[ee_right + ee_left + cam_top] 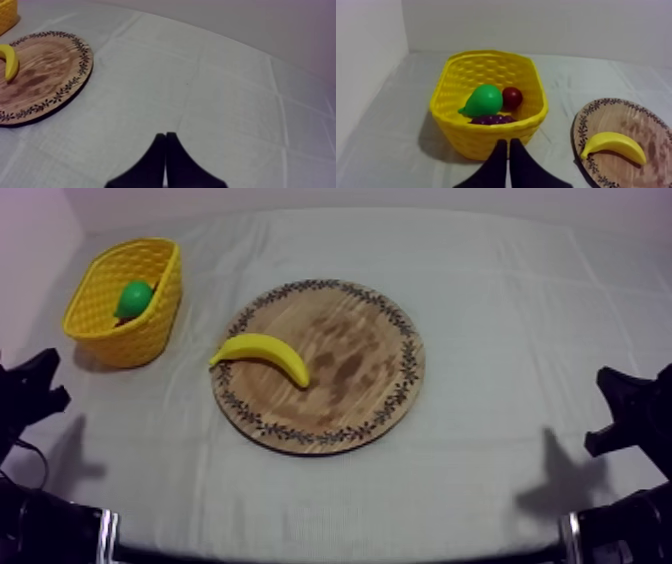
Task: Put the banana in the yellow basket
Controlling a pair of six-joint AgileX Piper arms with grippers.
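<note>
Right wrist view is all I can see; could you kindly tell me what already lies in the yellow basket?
Observer: The yellow basket holds a pear, a small red fruit and a bunch of grapes.
Operator: Thank you. Where exactly does the banana lie?
Observer: The banana lies at the side of the wooden board nearest the basket, one tip reaching the rim.
Operator: And the left gripper?
Observer: The left gripper sits just before the basket, jaws shut on nothing.
</note>
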